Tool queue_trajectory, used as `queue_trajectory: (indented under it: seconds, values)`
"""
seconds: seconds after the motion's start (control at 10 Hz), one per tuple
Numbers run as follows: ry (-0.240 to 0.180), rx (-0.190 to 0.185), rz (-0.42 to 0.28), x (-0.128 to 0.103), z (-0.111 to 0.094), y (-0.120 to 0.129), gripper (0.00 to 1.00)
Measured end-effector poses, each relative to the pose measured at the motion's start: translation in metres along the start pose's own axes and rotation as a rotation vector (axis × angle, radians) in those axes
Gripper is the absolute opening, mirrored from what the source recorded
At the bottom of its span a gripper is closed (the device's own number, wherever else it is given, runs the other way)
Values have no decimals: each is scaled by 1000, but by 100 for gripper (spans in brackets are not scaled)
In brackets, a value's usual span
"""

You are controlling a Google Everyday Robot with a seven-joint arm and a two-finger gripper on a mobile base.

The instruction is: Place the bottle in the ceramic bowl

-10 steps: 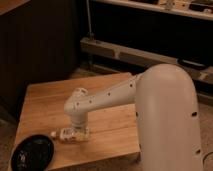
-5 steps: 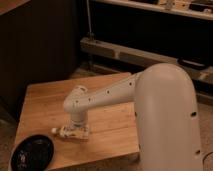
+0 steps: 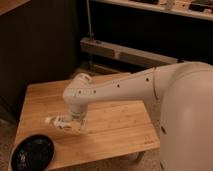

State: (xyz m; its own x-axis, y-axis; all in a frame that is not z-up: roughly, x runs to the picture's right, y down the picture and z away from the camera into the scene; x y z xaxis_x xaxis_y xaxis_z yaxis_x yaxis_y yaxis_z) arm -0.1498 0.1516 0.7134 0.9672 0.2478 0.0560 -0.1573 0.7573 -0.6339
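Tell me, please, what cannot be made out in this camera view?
- The bottle: camera view; the gripper, low over the left front of the table, covers part of it; label too small to read.
- The ceramic bowl: camera view; near rim runs into the bottom edge.
- The table: camera view; right rear corner hidden by the robot's arm.

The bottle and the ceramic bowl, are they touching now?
Apart. The camera view shows bare table between the bottle and the ceramic bowl; the gripper is at the bottle.
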Motion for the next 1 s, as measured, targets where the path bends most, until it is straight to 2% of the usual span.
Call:
queue_trajectory:
  seconds: [0.1,0.4,0.6,0.8,1.0]
  values:
    - [-25,-8,-37,-15,-5,9,0]
    - [-57,-41,-141,-48,1,47,0]
    - [-85,-83,-246,-75,6,84,0]
    - [-116,-115,-346,-93,7,107,0]
    - [-122,-127,-396,-99,8,114,12]
